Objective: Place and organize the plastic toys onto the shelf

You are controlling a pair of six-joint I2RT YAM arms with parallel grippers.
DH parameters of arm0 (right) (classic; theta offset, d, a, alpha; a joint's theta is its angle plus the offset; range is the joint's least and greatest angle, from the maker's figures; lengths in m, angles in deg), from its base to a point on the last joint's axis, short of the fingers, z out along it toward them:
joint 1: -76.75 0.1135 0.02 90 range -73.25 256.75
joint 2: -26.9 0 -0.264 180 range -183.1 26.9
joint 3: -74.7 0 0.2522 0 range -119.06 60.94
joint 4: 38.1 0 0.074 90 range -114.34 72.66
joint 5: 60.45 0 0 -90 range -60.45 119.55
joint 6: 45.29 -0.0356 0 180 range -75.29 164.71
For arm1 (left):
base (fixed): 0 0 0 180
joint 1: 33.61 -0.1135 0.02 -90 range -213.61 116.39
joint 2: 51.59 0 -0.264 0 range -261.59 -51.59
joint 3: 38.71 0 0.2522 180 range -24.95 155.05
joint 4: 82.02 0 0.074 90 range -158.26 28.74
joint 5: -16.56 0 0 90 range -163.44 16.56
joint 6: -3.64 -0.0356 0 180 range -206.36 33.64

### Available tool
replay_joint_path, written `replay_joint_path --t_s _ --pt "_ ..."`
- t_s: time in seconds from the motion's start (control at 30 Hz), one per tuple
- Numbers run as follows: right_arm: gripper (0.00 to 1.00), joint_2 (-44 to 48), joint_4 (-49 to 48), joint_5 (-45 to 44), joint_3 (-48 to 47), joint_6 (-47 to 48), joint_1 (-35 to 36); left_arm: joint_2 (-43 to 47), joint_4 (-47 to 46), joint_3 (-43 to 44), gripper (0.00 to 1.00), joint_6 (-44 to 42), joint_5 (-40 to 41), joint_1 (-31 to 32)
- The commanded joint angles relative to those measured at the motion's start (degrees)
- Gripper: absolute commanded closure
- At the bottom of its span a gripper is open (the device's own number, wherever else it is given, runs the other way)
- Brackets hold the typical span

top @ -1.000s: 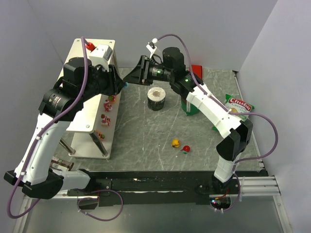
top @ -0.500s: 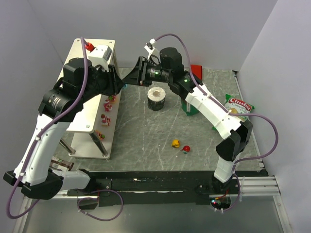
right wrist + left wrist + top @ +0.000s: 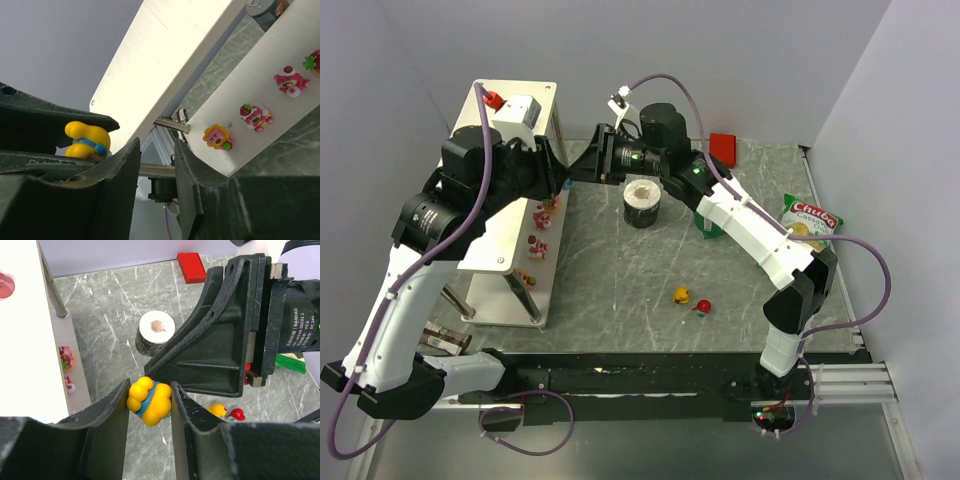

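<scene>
White-silver metal stands at the left: the shelf [image 3: 488, 248], with four figurines [image 3: 537, 244] in a row on its lower tier. Just off its right edge the left hand [image 3: 149, 392] pinches a yellow toy [image 3: 150, 401] with a blue band, holding it in the air. The toy is round and lumpy and is gripped only across its middle. I judge that a small knock could squeeze it out, and it would drop to the desk [image 3: 610, 290] or between the shelf's legs.

Next to it the right hand [image 3: 156, 150] is spread with nothing between its fingers, and its nose is very close to the left one. The main risk looks like a collision. If either arm moves in carelessly the fingers could hit, dislodging the toy or pushing the left hand into the row on the lower tier.

Farther right, a yellow figurine [image 3: 682, 295] and a red figurine [image 3: 703, 305] lie on the desk, not yet put on the shelf.
</scene>
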Motion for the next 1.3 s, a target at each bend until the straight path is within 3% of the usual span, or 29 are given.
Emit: replay_joint_path --t_s 0.0,0.17,0.3,0.4,0.5,0.53,0.77,0.93,1.27 --pt "0.59 0.1 0.6 2.4 -2.3 0.2 1.4 1.0 -6.8 0.3 0.82 1.1 2.1 -0.1" --pt "0.57 -0.4 4.4 -1.7 -4.0 1.1 1.0 1.6 -6.3 0.3 0.93 1.3 2.8 -0.2" --pt "0.42 0.0 10.5 -8.5 -4.6 -0.2 -2.5 1.9 -4.2 0.8 0.99 1.5 7.7 -0.1" --pt "0.32 2.5 12.0 -11.6 -1.2 -0.6 -6.6 1.9 -2.2 1.4 0.99 2.2 12.3 -0.1" --pt "0.28 5.9 11.0 -12.6 4.4 -0.5 -9.5 0.8 1.1 2.9 0.98 4.1 22.2 -0.1" --pt "0.28 6.6 10.7 -12.7 6.5 0.0 -9.8 0.4 1.7 3.6 0.98 4.6 26.8 -0.1" --pt "0.27 10.6 10.1 -12.9 12.9 1.7 -10.2 -6.3 7.1 7.4 0.94 4.4 39.5 -0.8" --pt "0.27 12.7 10.2 -14.2 16.5 3.2 -10.2 -11.6 10.7 12.1 0.94 3.8 36.7 -6.9" --pt "0.28 12.9 10.6 -14.3 18.2 4.5 -11.6 -16.3 8.6 13.1 0.92 -0.1 36.7 -8.9"
